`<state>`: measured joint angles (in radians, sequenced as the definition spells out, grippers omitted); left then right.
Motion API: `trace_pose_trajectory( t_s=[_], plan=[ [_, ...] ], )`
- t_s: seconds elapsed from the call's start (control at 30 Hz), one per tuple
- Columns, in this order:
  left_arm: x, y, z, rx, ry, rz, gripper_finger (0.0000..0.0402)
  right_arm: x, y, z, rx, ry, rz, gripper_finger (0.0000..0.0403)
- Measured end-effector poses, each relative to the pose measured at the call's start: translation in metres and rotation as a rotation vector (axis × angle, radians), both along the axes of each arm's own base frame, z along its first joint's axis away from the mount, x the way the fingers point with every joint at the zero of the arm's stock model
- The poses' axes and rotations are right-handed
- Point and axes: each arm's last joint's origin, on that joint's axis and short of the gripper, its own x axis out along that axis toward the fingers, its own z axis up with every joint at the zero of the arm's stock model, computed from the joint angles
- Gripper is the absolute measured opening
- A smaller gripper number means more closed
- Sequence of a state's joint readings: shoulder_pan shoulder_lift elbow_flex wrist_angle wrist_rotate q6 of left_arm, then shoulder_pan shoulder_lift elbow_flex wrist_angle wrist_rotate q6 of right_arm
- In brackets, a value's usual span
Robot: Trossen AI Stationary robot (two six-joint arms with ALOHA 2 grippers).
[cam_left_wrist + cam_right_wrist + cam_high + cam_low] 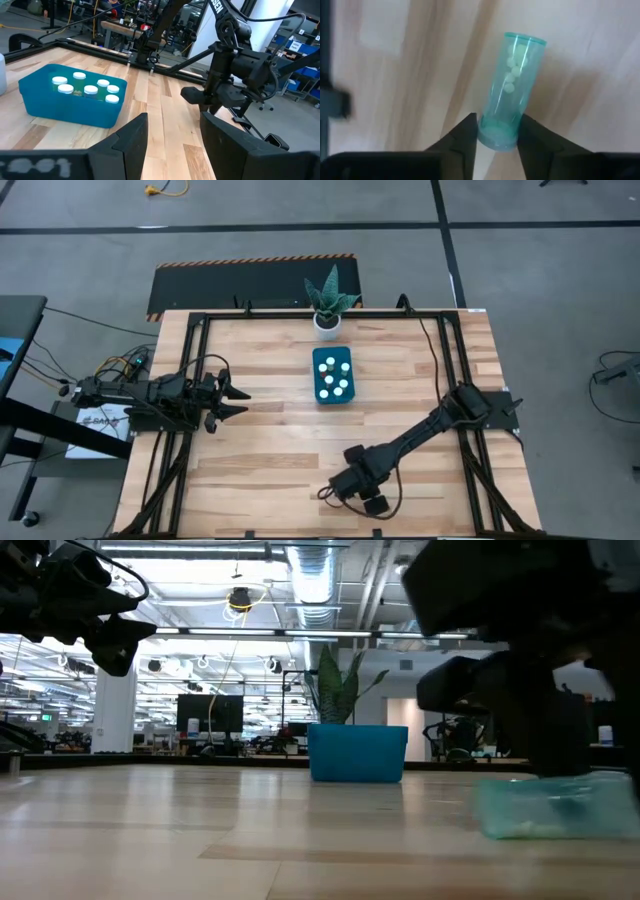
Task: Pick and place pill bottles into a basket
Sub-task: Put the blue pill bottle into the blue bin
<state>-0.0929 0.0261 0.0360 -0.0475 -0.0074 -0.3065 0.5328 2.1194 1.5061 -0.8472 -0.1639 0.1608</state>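
The teal-blue basket stands at the middle of the table's far half and holds several white-capped pill bottles; it also shows in the low view and the left wrist view. A clear teal pill bottle with white pills inside lies on its side on the table near the front edge. My right gripper is down on it, at the table's near middle. My left gripper is open and empty above the table's left side. My right gripper pinches the lying bottle between its two fingers at one end, one finger on each side of the round wall. The fingers come from above, pointing down, across the bottle. The bottle lies flat on the table, its other end pointing away from the fingers.
A white pot with a green plant stands at the far edge just behind the basket. Black frame rails run along the table's sides and far edge. Bare wood lies between the two grippers.
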Motion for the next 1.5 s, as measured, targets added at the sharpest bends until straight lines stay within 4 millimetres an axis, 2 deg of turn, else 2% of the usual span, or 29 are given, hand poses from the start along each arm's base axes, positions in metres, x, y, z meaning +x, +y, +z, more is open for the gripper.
trace_pose_trajectory(
  t_s=[0.07,0.17,0.4,0.57,0.77,0.97,1.1,1.3,1.5],
  plan=[
    [0.000,0.000,0.000,0.000,0.000,0.000,0.0170,0.006,-0.002,0.001,0.033,-0.016,-0.016,0.0094],
    [0.000,0.000,0.000,0.000,0.000,0.000,0.0170,0.010,-0.007,0.002,0.088,0.011,-0.047,0.0093],
    [0.000,0.000,0.000,0.000,0.000,0.000,0.0170,0.030,-0.030,0.026,0.249,0.096,-0.135,0.0122],
    [0.000,0.000,0.000,0.000,0.000,0.000,0.0170,0.058,-0.061,0.055,0.451,0.118,-0.275,0.0093],
    [0.000,0.000,0.000,0.000,0.000,0.000,0.0170,0.089,-0.102,0.089,0.692,0.139,-0.502,0.0106],
    [0.000,0.000,0.000,0.000,0.000,0.000,0.0170,0.113,-0.134,0.110,0.898,0.170,-0.746,0.0110],
    [0.000,0.000,0.000,0.000,0.000,0.000,0.0170,0.125,-0.144,0.121,1.017,0.178,-0.846,0.0104],
    [0.000,0.000,0.000,0.000,0.000,0.000,0.0170,0.136,-0.146,0.136,1.156,0.221,-0.975,0.0113],
    [0.000,0.000,0.000,-0.015,-0.003,0.009,0.0170,0.145,-0.157,0.141,1.244,0.231,-1.086,0.0109]
  ],
)
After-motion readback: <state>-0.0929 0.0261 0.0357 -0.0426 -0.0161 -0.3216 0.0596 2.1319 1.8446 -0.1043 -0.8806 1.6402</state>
